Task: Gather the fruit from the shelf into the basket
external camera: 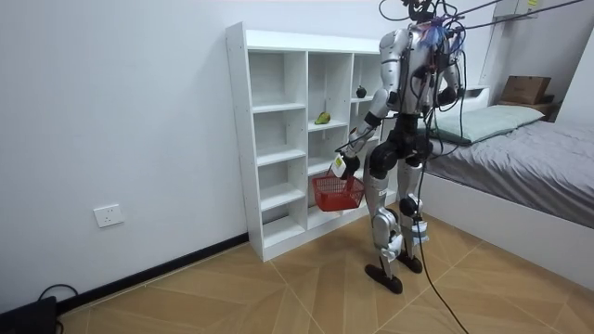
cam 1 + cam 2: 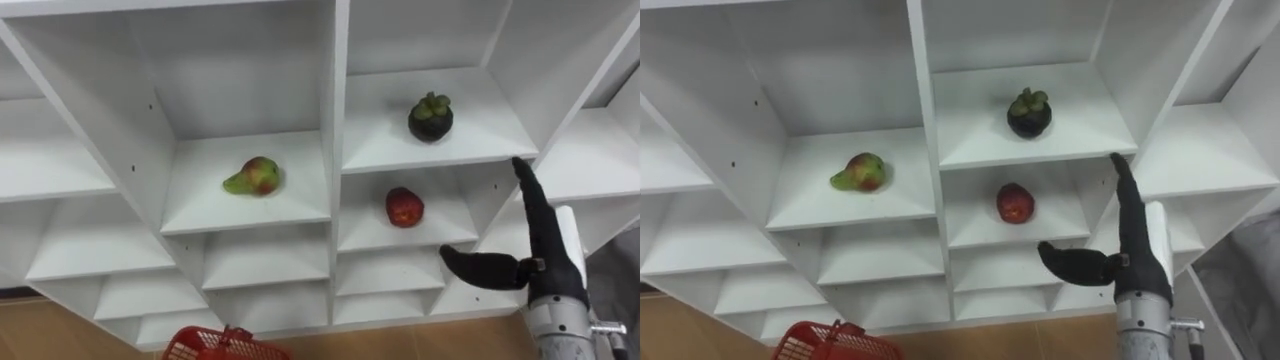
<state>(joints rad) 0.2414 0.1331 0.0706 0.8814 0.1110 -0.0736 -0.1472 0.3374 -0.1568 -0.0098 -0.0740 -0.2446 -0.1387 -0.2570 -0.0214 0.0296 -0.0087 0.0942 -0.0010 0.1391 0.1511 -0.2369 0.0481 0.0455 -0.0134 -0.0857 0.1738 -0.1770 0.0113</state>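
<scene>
A white closet point(image 1: 243, 139) of open shelves stands before me. A green-red pear point(image 2: 253, 177) lies in the middle-left compartment. A dark mangosteen point(image 2: 430, 117) sits one shelf higher to the right, and a red apple point(image 2: 404, 207) lies in the compartment below it. My right hand point(image 2: 550, 255) is raised open at the right, fingers level toward the closet and thumb out, just right of and below the apple and apart from it. A red basket point(image 2: 215, 347) hangs low at the left from my left hand point(image 1: 341, 165), which is curled on its handle.
I stand close to the closet on a wooden floor. A bed point(image 1: 520, 153) lies behind me at the room view's right. The lower shelves point(image 2: 260, 260) hold nothing. A wall socket point(image 1: 109, 215) sits low on the wall.
</scene>
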